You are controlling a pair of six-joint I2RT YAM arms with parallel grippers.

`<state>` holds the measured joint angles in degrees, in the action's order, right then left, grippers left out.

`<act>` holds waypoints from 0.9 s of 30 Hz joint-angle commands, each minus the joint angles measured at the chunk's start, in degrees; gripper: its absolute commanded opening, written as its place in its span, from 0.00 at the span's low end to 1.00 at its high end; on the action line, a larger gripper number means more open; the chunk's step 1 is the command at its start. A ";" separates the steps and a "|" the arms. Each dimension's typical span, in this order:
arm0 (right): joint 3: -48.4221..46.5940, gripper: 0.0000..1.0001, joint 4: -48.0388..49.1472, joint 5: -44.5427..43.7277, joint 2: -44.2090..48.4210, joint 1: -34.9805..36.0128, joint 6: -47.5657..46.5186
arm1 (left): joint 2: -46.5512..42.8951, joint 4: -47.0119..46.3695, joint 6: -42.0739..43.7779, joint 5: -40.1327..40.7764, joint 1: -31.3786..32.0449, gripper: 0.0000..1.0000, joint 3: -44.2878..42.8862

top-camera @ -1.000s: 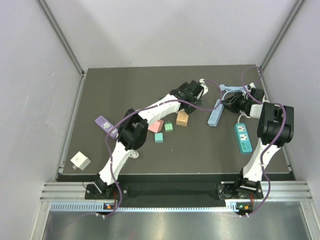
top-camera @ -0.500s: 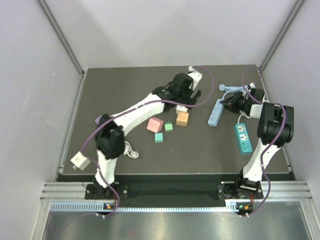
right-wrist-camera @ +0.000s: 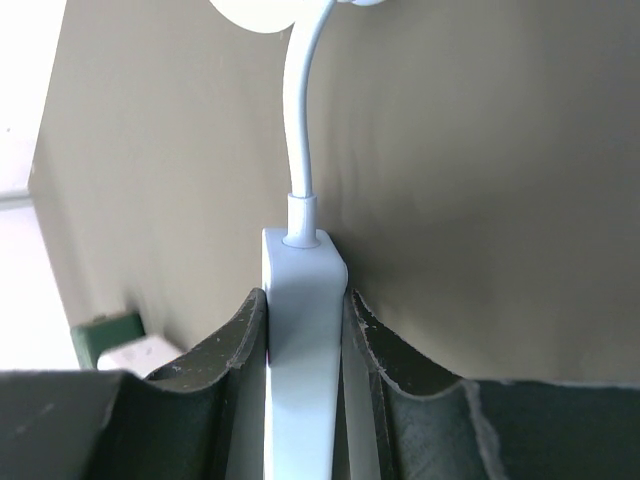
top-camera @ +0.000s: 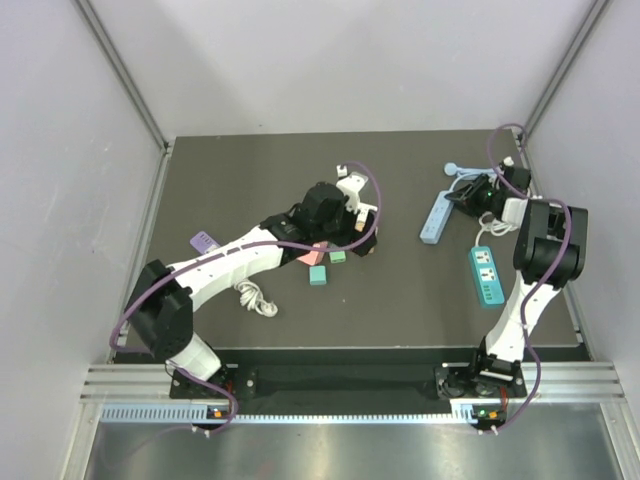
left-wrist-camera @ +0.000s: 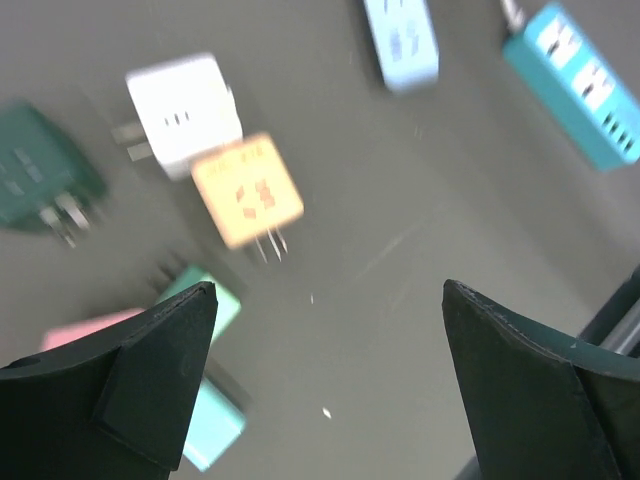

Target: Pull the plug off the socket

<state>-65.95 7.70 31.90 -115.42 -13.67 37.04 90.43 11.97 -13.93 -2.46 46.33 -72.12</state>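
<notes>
My right gripper is shut on the cord end of the light blue power strip. In the top view this strip lies at the back right with my right gripper at its far end. No plug shows on the part of it that I see. My left gripper is open and empty, hovering over loose adapters: a white one, an orange one and a dark green one. In the top view the left gripper is mid-table, well left of the strip.
A teal power strip lies near the right edge, in front of the blue one. A purple strip and a white coiled cord lie on the left. Pink and mint green adapters sit under the left arm.
My left arm has risen and moved a little toward the front of the table, above the adapters in the middle. My right gripper stays on the strip's end.
</notes>
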 commanded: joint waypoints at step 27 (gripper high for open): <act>-31.16 0.45 -22.71 -15.28 -11.43 -1.71 -7.32 | -10.28 -7.40 -7.95 -6.15 -1.41 0.99 14.81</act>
<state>-96.75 -7.70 21.30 -130.52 -14.79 34.00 83.29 7.31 -21.17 -7.94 45.30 -57.52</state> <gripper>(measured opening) 0.394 0.985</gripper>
